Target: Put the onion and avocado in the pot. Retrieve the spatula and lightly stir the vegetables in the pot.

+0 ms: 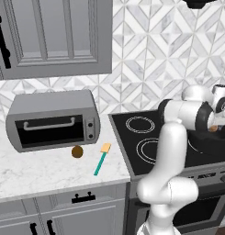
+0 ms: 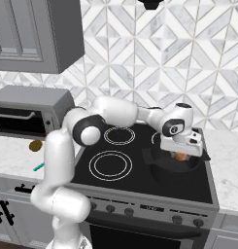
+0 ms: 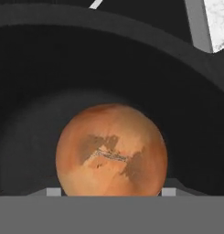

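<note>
- Kitchen with a grey-white patterned tile wall behind, a marble counter (image 1: 49,172) on the left and a black stove (image 2: 140,175) with white ring marks on the right; a grey cabinet (image 1: 54,36) hangs above the counter.
- On the counter stands a grey toaster oven (image 1: 52,120) with a dark glass door; the avocado (image 1: 77,152), a dark brown-olive lump, lies on the marble just in front of it.
- Near the avocado, to its right, lies the spatula (image 1: 101,160); its teal handle points toward the front edge of the counter and its pale tan blade points toward the wall; it does not touch the avocado.
- The pot (image 2: 174,168), black and low, sits on the front right part of the stove.
- The white arm reaches across the stove, and the gripper (image 2: 181,154) hangs directly over the pot.
- The onion (image 3: 111,150), an orange-brown ball, is between the jaws and inside the opening of the pot; in the hand view the dark pot wall curves around it; whether it rests on the bottom I cannot tell.
- The jaws stand rather wide, one on each side of the onion; whether they press it or have let it free, I cannot tell.
</note>
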Controlling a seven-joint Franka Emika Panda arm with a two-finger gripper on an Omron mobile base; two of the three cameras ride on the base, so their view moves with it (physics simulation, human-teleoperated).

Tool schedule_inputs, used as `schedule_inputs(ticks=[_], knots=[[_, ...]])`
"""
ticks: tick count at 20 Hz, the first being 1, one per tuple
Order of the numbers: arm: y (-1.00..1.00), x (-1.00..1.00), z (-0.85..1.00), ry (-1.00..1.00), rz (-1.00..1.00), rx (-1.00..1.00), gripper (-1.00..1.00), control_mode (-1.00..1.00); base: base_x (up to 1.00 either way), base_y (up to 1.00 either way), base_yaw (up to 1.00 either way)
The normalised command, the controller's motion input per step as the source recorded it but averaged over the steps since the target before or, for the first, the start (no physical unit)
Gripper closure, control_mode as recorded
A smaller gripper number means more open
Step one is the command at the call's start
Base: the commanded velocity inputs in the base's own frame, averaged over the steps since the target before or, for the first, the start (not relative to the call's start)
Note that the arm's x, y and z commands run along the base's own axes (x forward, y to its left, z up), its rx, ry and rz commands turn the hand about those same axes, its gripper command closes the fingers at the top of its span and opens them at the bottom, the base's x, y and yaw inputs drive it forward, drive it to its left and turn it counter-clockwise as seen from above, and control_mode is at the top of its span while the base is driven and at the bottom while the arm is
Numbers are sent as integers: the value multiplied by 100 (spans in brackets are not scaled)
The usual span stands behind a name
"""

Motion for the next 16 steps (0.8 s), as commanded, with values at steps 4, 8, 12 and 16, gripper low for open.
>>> schedule_inputs(ticks=[4,8,12,16], knots=[[-26,20,-26,5,-5,0,100,-100,0,0,0],[-3,13,-31,1,-4,0,100,-100,0,0,0],[23,-42,-22,-13,0,0,100,-100,0,0,0],[63,-63,-18,-26,0,0,100,-100,0,0,0]])
